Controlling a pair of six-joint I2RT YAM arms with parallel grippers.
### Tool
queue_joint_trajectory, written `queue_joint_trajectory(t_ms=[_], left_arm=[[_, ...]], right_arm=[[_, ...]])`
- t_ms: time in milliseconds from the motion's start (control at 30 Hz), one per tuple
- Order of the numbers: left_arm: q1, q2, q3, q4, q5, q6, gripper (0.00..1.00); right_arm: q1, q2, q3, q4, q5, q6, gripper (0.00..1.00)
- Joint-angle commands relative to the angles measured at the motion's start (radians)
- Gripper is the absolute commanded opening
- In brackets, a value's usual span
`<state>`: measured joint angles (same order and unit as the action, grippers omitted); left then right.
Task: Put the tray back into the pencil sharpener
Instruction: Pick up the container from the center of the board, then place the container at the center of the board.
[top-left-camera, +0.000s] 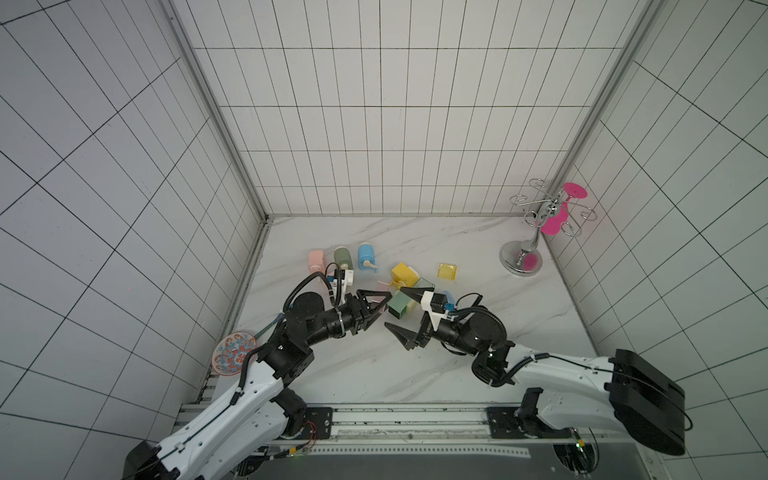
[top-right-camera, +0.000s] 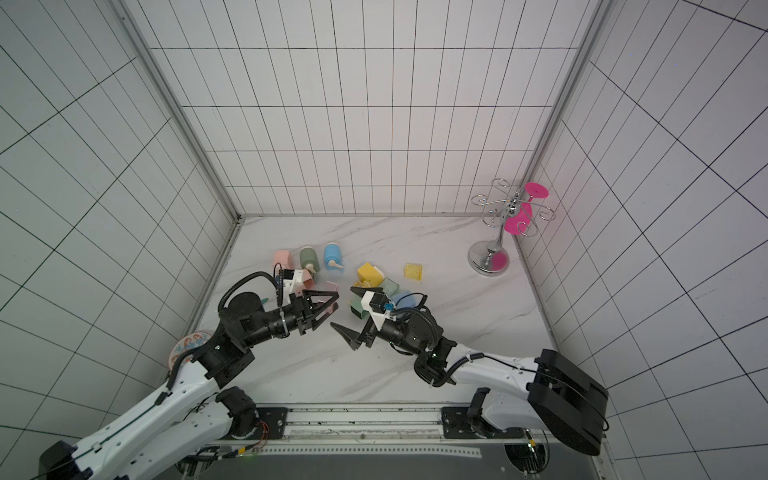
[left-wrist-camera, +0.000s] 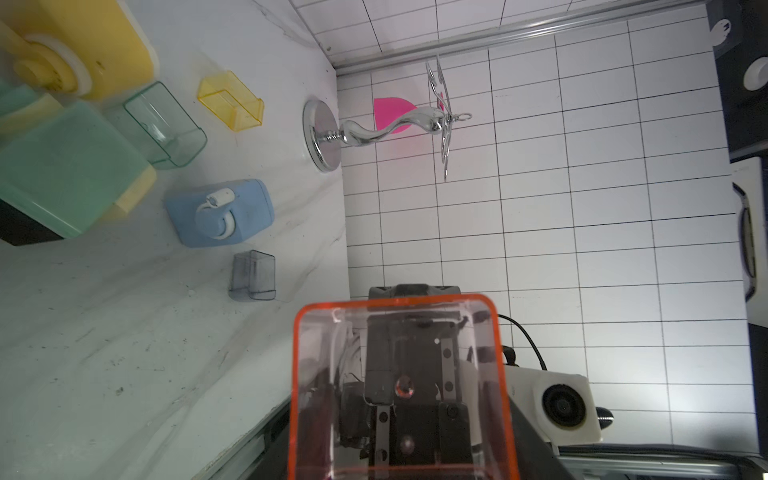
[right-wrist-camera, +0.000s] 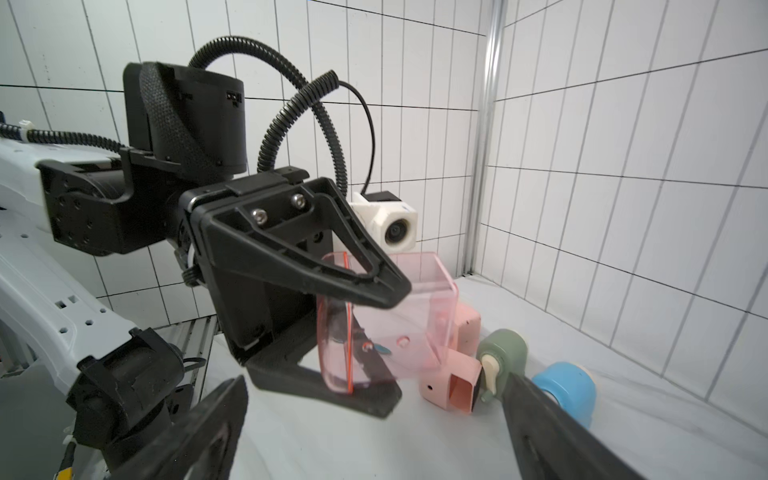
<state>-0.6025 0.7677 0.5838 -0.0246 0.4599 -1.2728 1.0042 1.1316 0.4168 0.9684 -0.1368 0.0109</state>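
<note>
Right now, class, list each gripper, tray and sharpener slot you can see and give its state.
left gripper, shut on the pink tray
right gripper, open, empty
pink tray, held, not yet in its sharpener
pink sharpener, slot empty
yellow tray, out, loose on the table
green tray, out, loose on the table
grey tray, out, loose on the table
pink glass, hanging upside down on the rack

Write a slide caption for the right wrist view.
Left gripper holds the clear pink tray beside the pink sharpener; green sharpener and blue sharpener alongside.
</note>
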Motion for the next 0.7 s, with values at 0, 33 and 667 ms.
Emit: queue_joint_trajectory(t_ms=[0,33,667], left_arm=[[-0.015,0.017,0.042,-0.239,-0.141,0.209,0.36],[-0.037,0.024,0.041,-0.268,-0.190,0.231,0.35],[-0.570,0.659,0.232,-0.672,-0.913,-0.155,0.36]], right_arm=[[0.008,-0.145,-0.042,-0.210,0.204,0.026,0.99],[0.008,-0.197,-0.028,-0.321,0.274,0.057,0.99],[-0.009,-0.631,-0.006,-0.926,0.631,0.294,0.87]])
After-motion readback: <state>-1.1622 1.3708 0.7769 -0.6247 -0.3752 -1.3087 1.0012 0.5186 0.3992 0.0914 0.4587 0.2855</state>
